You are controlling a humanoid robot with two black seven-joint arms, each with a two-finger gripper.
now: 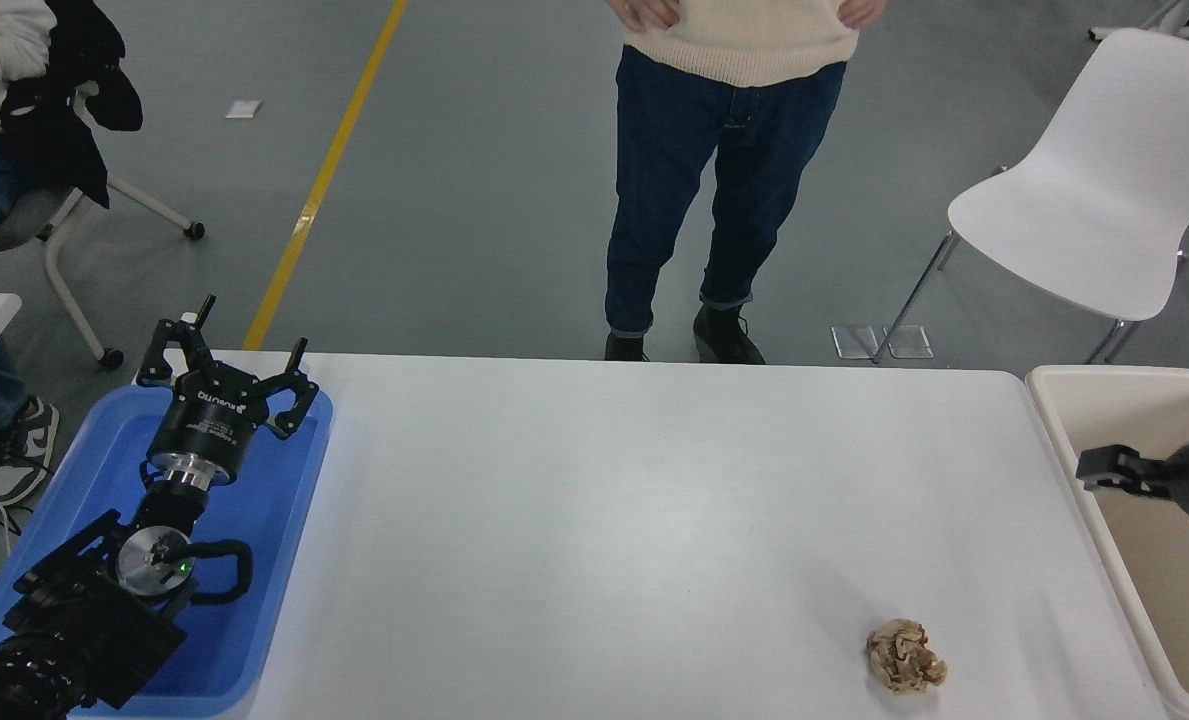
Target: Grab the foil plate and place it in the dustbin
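The right gripper [1104, 470] entered from the right edge and pointed left, above the near-left wall of the dustbin [1064, 420]. Only a small part of its tip showed, so whether its fingers were spread or pressed together could not be told, and nothing was seen held in it. The dustbin stood off the right end of the table [654, 520], its rim just beside the table edge; only a bare tan floor showed in the visible part of its inside. The foil plate was not visible in this view. A brown paper wad [905, 656] lay on the table near the front right, well apart from the right gripper. The left gripper [224, 360] hung still well above the far end of the blue tray [284, 500] at the left, with its fingers spread. A person [724, 150] stood at the far side of the table.
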